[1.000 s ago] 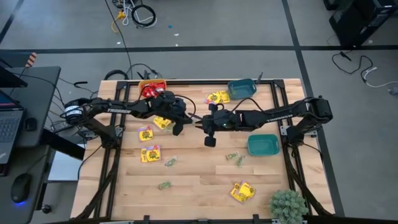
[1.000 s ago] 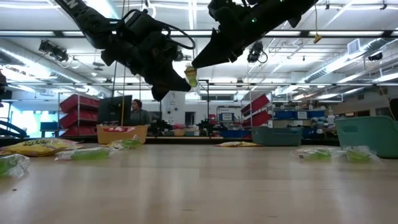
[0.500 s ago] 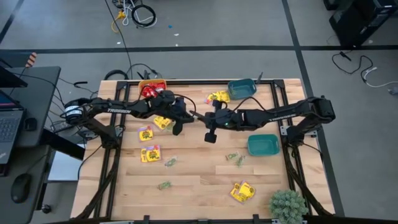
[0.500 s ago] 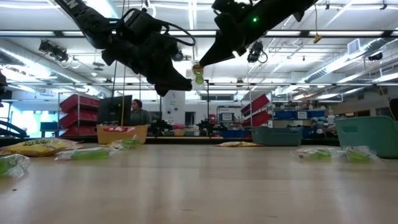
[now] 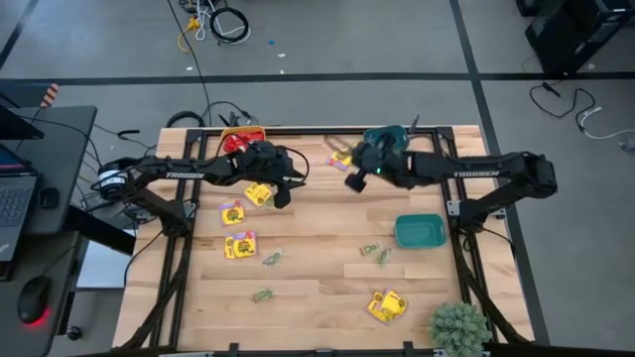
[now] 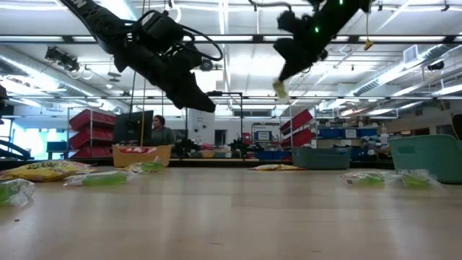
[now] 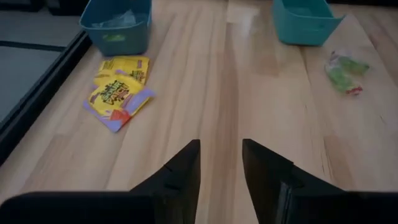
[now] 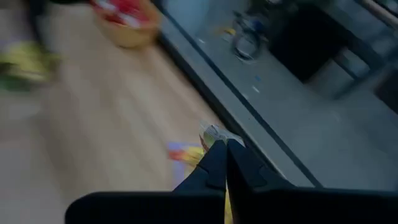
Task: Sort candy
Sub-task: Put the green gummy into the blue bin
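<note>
My right gripper (image 6: 283, 81) is shut on a small pale green candy packet (image 6: 280, 90), high above the table near the far teal bowl (image 5: 385, 141). My left gripper (image 7: 221, 168) stands open with nothing between its fingers, in the air beside the orange bowl (image 5: 243, 141), which holds red candy. Yellow packets (image 5: 240, 245) and pale green ones (image 5: 374, 252) lie flat on the wooden table (image 5: 317, 273). In the high view my left gripper (image 5: 283, 193) and my right gripper (image 5: 352, 181) are well apart. My right gripper pinches the pale packet by its upper edge (image 8: 211, 134) between its two fingertips. The fingers slant downward. The packet hangs below them (image 6: 279, 92), lifted clear of the table.
A second teal bowl (image 5: 419, 230) stands at the right edge. A yellow packet pair (image 7: 118, 90) lies near the far teal bowl. A green plant (image 5: 458, 327) is at the near right corner. Bare wood lies across the middle and near side.
Both grippers met over the table's middle at the pale packet, which the left held. My right gripper took hold, my left let go. My right gripper then swung up and toward the far right, toward the far teal bowl, with the packet hanging from it.
</note>
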Robot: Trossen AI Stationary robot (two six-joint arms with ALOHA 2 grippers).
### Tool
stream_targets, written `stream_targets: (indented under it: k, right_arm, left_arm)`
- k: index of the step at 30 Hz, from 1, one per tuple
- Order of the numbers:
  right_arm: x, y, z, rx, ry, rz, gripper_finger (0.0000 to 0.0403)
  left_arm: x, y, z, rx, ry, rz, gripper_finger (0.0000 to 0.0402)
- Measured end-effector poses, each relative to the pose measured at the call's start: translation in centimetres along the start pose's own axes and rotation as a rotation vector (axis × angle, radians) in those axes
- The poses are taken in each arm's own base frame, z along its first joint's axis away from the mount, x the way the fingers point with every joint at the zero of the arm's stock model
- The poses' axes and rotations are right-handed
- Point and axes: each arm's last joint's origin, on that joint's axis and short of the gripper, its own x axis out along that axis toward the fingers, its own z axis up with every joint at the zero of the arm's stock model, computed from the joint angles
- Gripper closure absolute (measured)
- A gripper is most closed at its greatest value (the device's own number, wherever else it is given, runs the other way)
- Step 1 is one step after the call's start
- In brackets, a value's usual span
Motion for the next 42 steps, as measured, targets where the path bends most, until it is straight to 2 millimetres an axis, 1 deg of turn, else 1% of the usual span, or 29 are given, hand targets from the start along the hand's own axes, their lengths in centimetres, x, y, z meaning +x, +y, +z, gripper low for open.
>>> stream_targets:
  k: [2, 5, 9, 12, 16, 21, 27, 29, 32, 36, 40, 42]
  right_arm:
    - [1.0, -1.7, -0.8, 0.035, 0.045, -0.039, 0.0403]
    - [2.7, -3.8, -2.5, 0.091, 0.119, -0.06, 0.0403]
    - [4.5, -6.1, -4.4, 0.157, 0.186, -0.098, 0.0403]
    - [5.4, -7.2, -5.5, 0.201, 0.209, -0.088, 0.0403]
    - [5.9, -8.7, -6.0, 0.247, 0.219, -0.095, 0.0403]
    - [6.3, -9.8, -6.4, 0.289, 0.234, -0.066, 0.0403]
    - [6.5, -10.3, -6.7, 0.34, 0.239, -0.027, 0.0403]
    - [6.7, -10.3, -7.3, 0.358, 0.246, -0.023, 0.0403]
    - [7.1, -10.4, -8.8, 0.405, 0.268, -0.027, 0.0403]
    - [7.7, -10.9, -10.6, 0.468, 0.255, -0.039, 0.0403]
    - [8.0, -11.2, -11.7, 0.541, 0.23, 0.007, 0.0401]
    - [8.1, -11.3, -11.9, 0.56, 0.226, 0.006, 0.0393]
  left_arm:
    - [0.0, 0.0, -0.4, -0.003, 0.016, -0.001, 0.028]
    - [0.0, -0.1, -0.9, -0.006, 0.037, -0.003, 0.028]
    - [-0.2, -0.2, -1.2, -0.011, 0.066, -0.003, 0.028]
    - [-0.3, -0.2, -1.1, -0.011, 0.065, -0.002, 0.0279]
    - [-0.6, -0.3, -1.2, -0.017, 0.082, -0.001, 0.0279]
    - [-0.6, -0.3, -1.4, -0.022, 0.103, 0.006, 0.0279]
    - [-0.6, -0.3, -1.4, -0.024, 0.107, 0.01, 0.0279]
    - [-0.6, -0.3, -1.5, -0.025, 0.112, 0.01, 0.0279]
    - [-0.6, -0.3, -1.7, -0.029, 0.132, 0.007, 0.0279]
    - [-0.6, -0.3, -1.7, -0.025, 0.133, 0.007, 0.0279]
    - [-0.6, -0.3, -1.8, -0.027, 0.145, 0.006, 0.0279]
    - [-0.6, -0.4, -2.0, -0.03, 0.164, 0.005, 0.0279]
